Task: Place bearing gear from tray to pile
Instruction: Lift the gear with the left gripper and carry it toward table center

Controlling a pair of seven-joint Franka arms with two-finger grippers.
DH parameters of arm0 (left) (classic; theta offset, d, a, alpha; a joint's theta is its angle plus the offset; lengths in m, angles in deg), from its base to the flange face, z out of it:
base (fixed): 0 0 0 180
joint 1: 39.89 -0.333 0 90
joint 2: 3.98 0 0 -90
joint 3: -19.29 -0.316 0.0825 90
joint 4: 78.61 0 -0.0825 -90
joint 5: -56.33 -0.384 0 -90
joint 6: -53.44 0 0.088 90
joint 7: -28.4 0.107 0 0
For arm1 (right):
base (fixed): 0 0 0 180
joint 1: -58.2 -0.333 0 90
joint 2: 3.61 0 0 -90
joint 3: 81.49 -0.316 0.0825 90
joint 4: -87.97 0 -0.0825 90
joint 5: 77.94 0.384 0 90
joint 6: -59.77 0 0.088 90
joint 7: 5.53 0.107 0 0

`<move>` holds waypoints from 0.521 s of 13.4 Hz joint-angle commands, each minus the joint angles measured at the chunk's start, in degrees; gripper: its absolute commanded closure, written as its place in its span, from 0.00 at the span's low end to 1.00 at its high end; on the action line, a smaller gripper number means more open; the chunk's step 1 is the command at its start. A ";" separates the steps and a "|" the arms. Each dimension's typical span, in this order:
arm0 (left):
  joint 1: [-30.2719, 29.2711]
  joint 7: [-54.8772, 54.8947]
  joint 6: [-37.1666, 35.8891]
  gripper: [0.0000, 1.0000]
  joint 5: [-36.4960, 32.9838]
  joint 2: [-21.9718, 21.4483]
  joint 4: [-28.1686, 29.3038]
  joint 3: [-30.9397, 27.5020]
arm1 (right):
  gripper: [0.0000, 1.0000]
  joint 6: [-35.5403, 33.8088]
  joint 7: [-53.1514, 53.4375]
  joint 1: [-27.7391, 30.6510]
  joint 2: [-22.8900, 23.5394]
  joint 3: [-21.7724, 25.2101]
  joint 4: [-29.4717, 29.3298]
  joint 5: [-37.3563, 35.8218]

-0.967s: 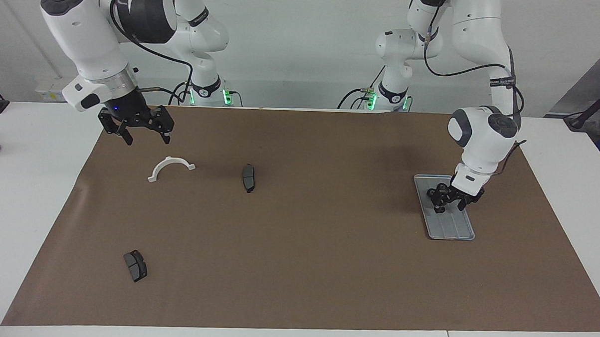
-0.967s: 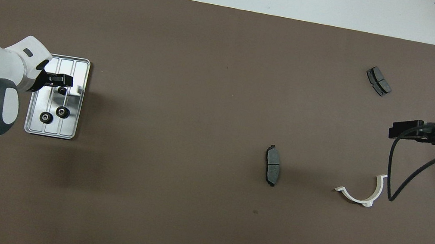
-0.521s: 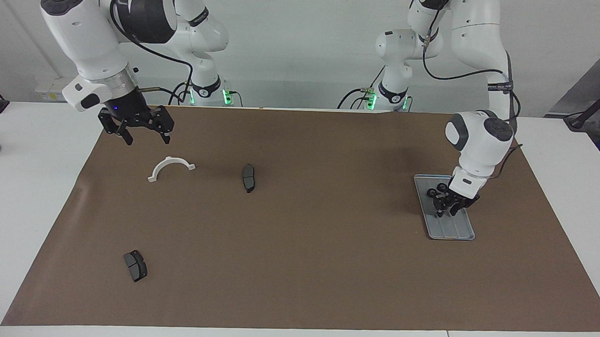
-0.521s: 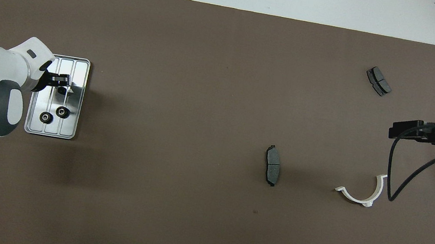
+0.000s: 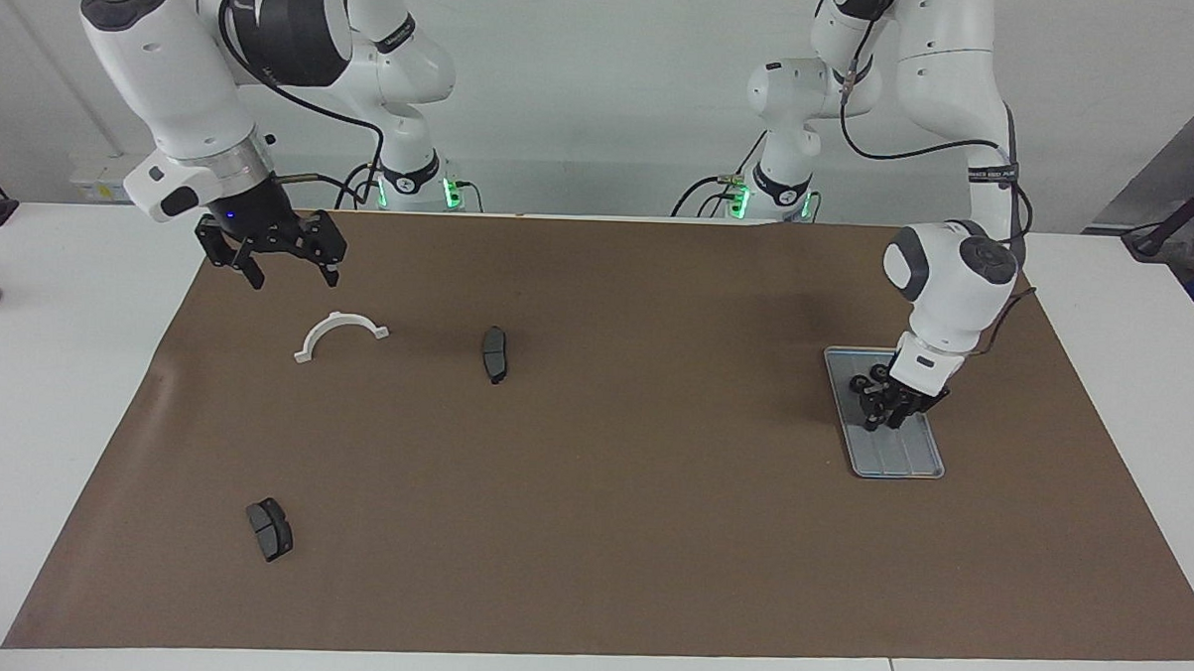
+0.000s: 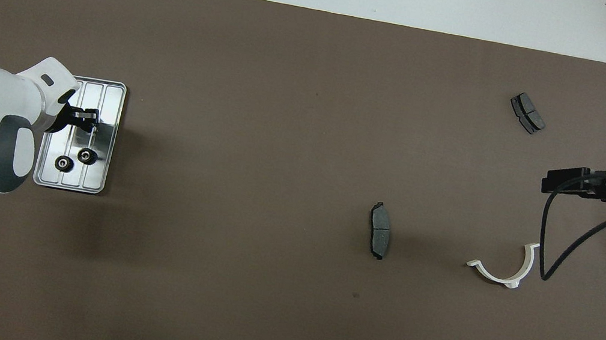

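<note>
The silver-grey ridged tray (image 5: 901,455) (image 6: 108,96) lies on the brown mat toward the left arm's end of the table. Two small black bearing gears (image 6: 64,163) (image 6: 88,156) rest on its part nearer to the robots, seen in the facing view as dark blobs (image 5: 861,384). My left gripper (image 5: 884,415) (image 6: 86,120) is down in the tray, its fingers about half open over the spot where a third gear lay; that gear is covered by the fingers. My right gripper (image 5: 286,270) hangs open above the mat's corner, waiting. A pile is out of view.
A white half-ring (image 5: 340,332) (image 6: 503,271) lies below the right gripper. One dark brake pad (image 5: 495,353) (image 6: 378,238) sits mid-mat; another (image 5: 269,529) (image 6: 527,112) lies farther from the robots at the right arm's end.
The left gripper's fingers have closed from wide apart to about half open around the third gear on the tray. The right arm has not moved.
</note>
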 commanded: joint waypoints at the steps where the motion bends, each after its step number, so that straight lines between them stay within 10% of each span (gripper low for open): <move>1: 0.08 0.67 -1.82 1.00 0.34 -0.44 0.26 -0.24 | 0.00 0.85 0.65 0.26 -0.78 -0.23 0.81 0.72; 7: 0.60 -0.81 -16.11 1.00 0.34 -2.55 -9.38 -0.16 | 0.00 0.85 0.65 0.26 -0.78 -0.23 0.81 0.72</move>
